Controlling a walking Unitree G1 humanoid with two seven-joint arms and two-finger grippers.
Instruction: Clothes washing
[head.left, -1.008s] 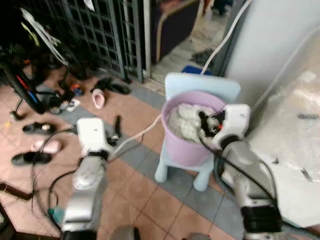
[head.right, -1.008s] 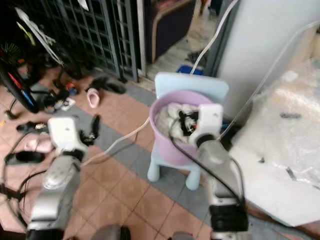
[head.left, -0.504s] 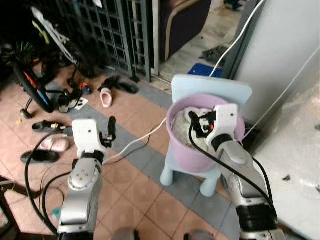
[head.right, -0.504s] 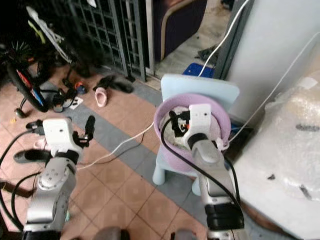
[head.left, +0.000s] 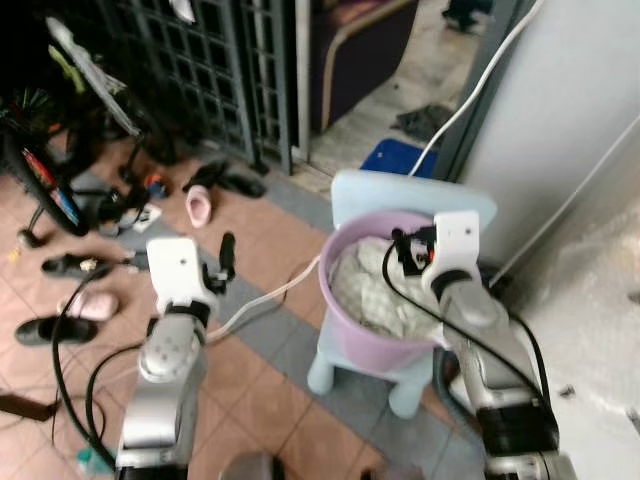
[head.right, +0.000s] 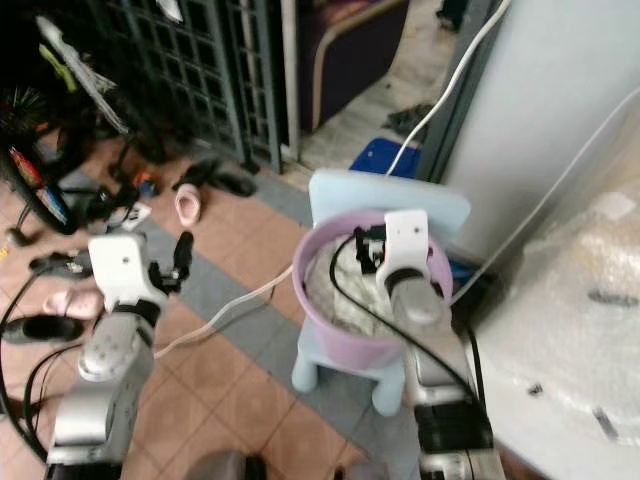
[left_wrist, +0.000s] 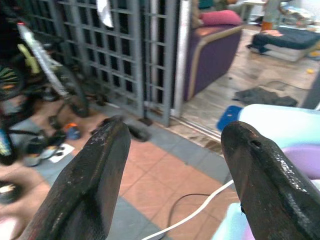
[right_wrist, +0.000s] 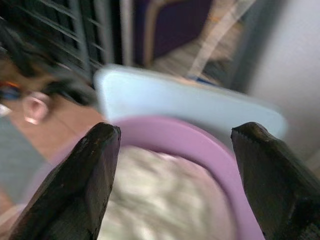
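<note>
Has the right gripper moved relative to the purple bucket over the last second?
Cannot tell; the right gripper now hangs open over the purple bucket's right rim, while the camera shifts.

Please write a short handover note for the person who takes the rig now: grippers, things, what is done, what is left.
Right gripper: open, empty, above the round purple plastic bucket.
Left gripper: open, empty, held over the tiled floor, beside the pale blue plastic chair.
The bucket stands on the chair and holds the whitish laundry.
Done: nothing grasped yet.
Left: grip the laundry and continue the washing.
</note>
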